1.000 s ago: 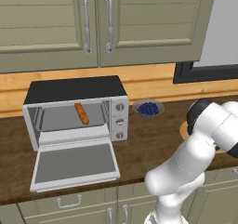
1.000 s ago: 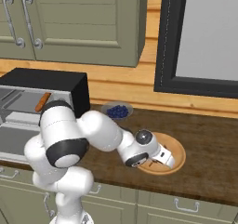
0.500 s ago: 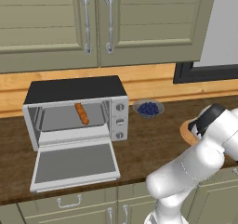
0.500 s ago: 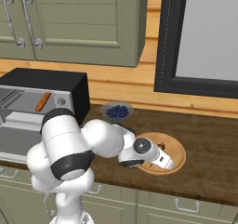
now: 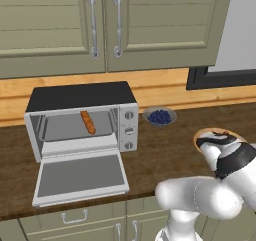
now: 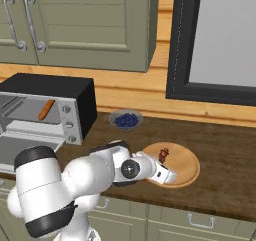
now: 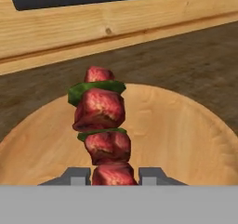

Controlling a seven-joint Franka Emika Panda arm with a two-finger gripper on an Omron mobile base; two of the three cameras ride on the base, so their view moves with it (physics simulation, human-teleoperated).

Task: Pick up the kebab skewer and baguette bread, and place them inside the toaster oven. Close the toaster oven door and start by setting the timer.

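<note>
The kebab skewer (image 7: 103, 125), red meat chunks with green slices, lies on a round wooden plate (image 7: 186, 139). My gripper (image 7: 114, 176) is shut on the skewer's near end, and the nearest chunk sits between the two fingertips (image 7: 76, 175). From the right base view, the gripper (image 6: 163, 165) reaches low over the plate (image 6: 185, 167) at the skewer (image 6: 163, 154). The baguette bread (image 5: 88, 121) lies inside the toaster oven (image 5: 80, 97), whose door (image 5: 80, 177) hangs open and flat. The baguette (image 6: 46, 109) also appears inside the oven (image 6: 75, 92).
A small bowl of blueberries (image 5: 159, 116) stands between the oven and the plate (image 5: 220, 133), close to the wooden backsplash. Three knobs (image 5: 129, 130) line the oven's right panel. Wall cabinets hang above. A dark window frame (image 6: 180, 60) rises behind the plate.
The arm has sunk lower over the wooden plate and the jaws have closed on the skewer's near end. Oven, baguette and bowl have not moved.
</note>
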